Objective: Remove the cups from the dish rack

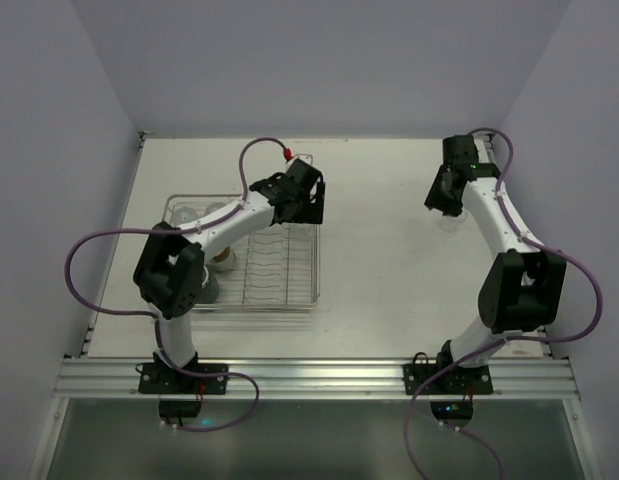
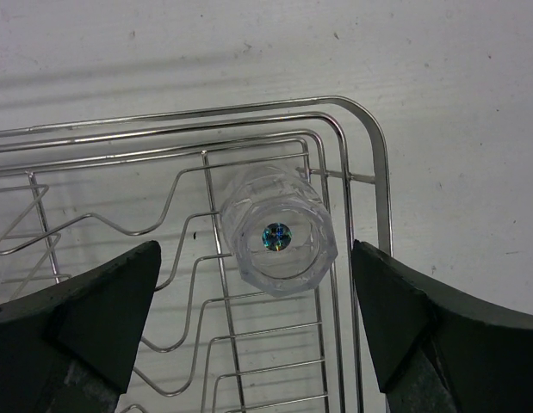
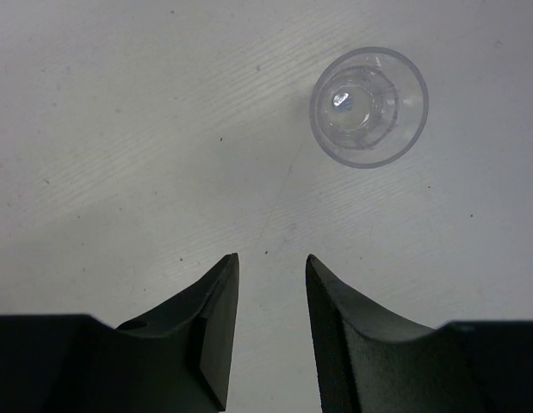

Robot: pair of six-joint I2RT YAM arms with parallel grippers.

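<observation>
The silver wire dish rack lies at the left of the table; its far right corner shows in the left wrist view. A clear tumbler stands bottom up in that corner. My left gripper hangs above it, wide open and empty, a finger on each side. A cream cup and a dark mug sit in the rack, partly hidden by my left arm. My right gripper is open and empty, just short of a clear tumbler standing upright on the table.
Another clear tumbler is faintly visible in the rack's far left corner. The white table is bare between the rack and my right arm. Grey walls close in the back and both sides.
</observation>
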